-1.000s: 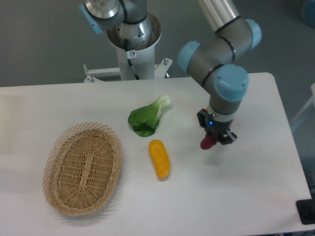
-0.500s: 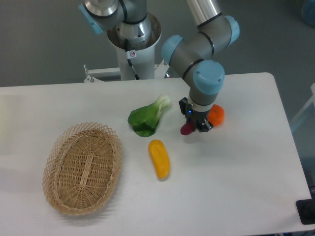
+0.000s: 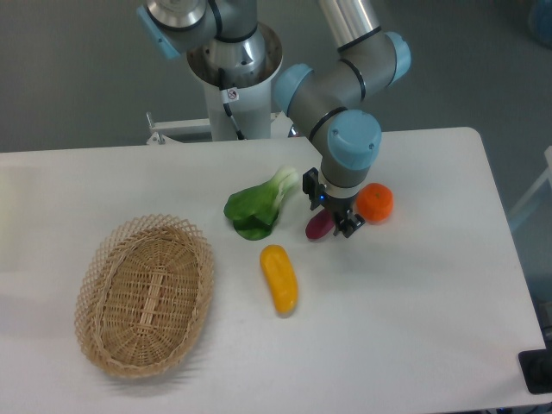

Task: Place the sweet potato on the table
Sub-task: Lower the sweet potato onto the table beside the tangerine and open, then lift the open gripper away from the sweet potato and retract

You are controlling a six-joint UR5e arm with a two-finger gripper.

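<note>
One wide white rectangular desk [image 3: 414,345] with rounded corners carries everything, and the grey-and-blue robot arm [image 3: 345,95] is bent down over its middle-right part. At the arm's end, the black two-finger pincer [image 3: 332,222] is seen open beside the small dark purple-magenta sweet potato [image 3: 320,226], which lies released on the desk just to the lower left of the fingers. Its long axis is tilted, running from upper right to lower left, and it rests on the desk surface.

An oval woven wicker basket [image 3: 145,295] sits well apart at the left. A green leafy bok choy [image 3: 259,207] lies near, to the left of the pincer. A larger yellow-orange oblong vegetable [image 3: 279,278] lies below and to the left, near but not touching. A round orange fruit [image 3: 374,203] sits just beside the pincer on the right and is judged the closest obstacle when the fingers are parted.
</note>
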